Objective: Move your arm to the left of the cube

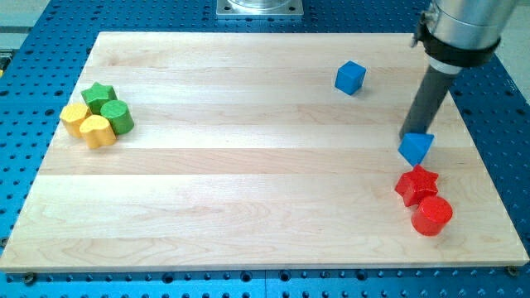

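Rightward, my tip (pixel 411 135) against blue wedge (pixel 416 149)

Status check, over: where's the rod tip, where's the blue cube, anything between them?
My tip at the view's right, touching the blue triangular block. Blue cube up and to the view's left of it, apart. Bare board between.

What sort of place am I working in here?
Likely a robotics lab bench: a wooden board on a blue perforated table, with small coloured blocks such as the blue cube.
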You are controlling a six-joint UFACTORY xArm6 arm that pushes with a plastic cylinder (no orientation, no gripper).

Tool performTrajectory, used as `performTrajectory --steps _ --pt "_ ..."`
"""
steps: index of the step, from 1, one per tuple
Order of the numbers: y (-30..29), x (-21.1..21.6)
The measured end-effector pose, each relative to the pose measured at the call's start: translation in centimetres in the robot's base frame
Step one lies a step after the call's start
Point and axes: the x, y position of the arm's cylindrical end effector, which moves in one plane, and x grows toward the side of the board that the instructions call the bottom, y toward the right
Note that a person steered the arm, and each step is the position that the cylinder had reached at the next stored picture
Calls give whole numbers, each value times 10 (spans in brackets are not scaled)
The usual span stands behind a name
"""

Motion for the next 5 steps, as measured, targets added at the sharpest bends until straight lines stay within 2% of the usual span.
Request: performTrajectory --steps 1,2,3,4,5 --pt "-7 30" --pt "-36 36" --pt "-99 13" --pt "-136 -30" --pt "-136 -81"
